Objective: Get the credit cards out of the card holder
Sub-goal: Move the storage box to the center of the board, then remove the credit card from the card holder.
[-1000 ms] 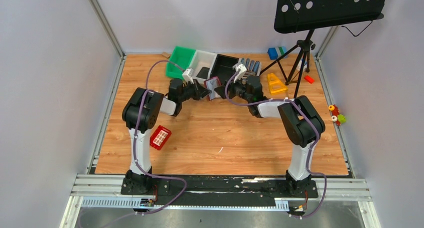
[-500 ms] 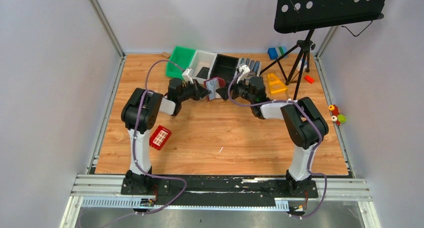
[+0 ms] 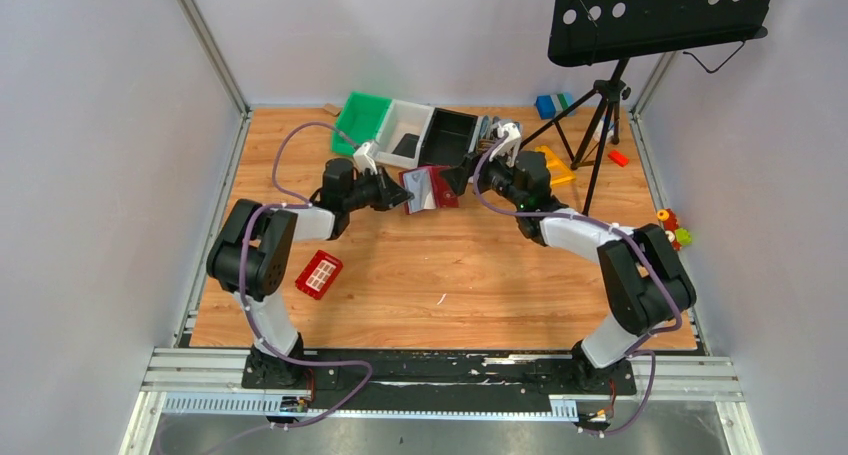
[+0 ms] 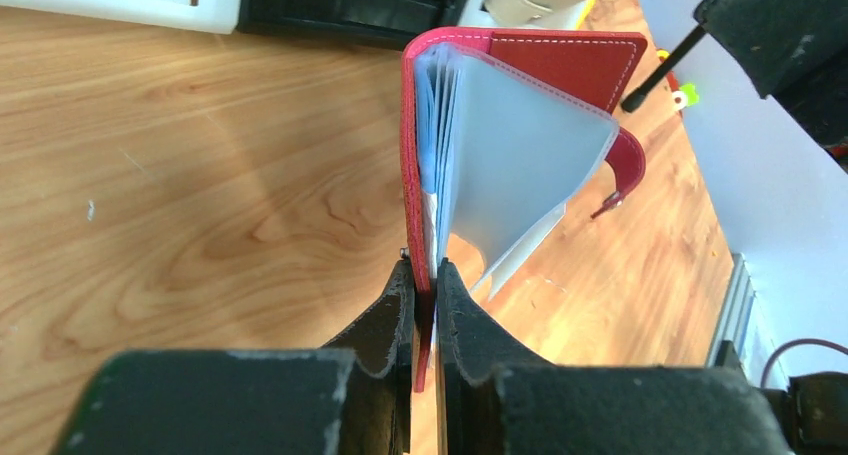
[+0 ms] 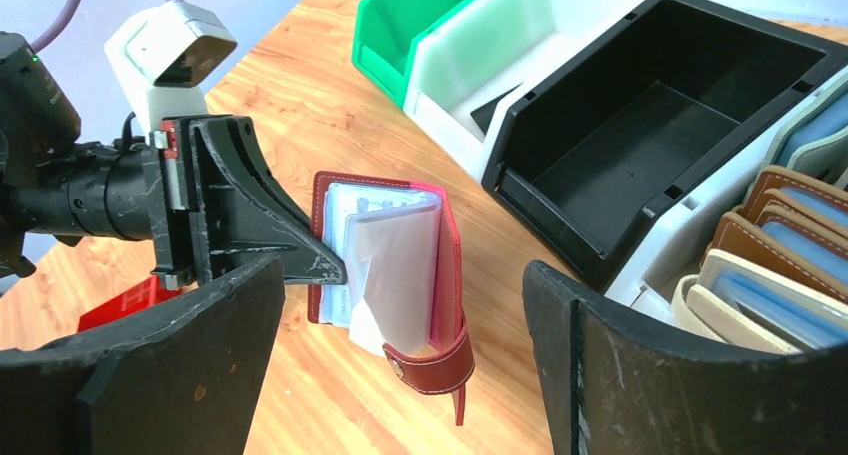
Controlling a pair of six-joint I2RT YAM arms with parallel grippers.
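Note:
The card holder (image 3: 425, 188) is a red leather wallet, held open above the wood table. My left gripper (image 3: 398, 193) is shut on its left cover edge, seen close in the left wrist view (image 4: 425, 275). Pale translucent sleeves (image 4: 520, 155) fan out from the red cover (image 4: 570, 65), and the snap tab (image 5: 440, 360) hangs loose. I cannot tell single credit cards apart inside the sleeves. My right gripper (image 3: 462, 178) is open and empty just right of the holder, with its fingers wide either side of it in the right wrist view (image 5: 405, 270), not touching it.
Green (image 3: 362, 110), white (image 3: 405, 130) and black (image 3: 450, 133) bins stand behind the holder; a dark flat thing (image 5: 490, 115) lies in the white one. Upright tan-grey wallets (image 5: 790, 255) stand right of them. A red grid piece (image 3: 321, 273) lies near left. A tripod (image 3: 600, 105) stands back right.
The card holder has swung open and come higher and nearer. My left arm has risen a little, still gripping it. My right gripper has risen and opened wider.

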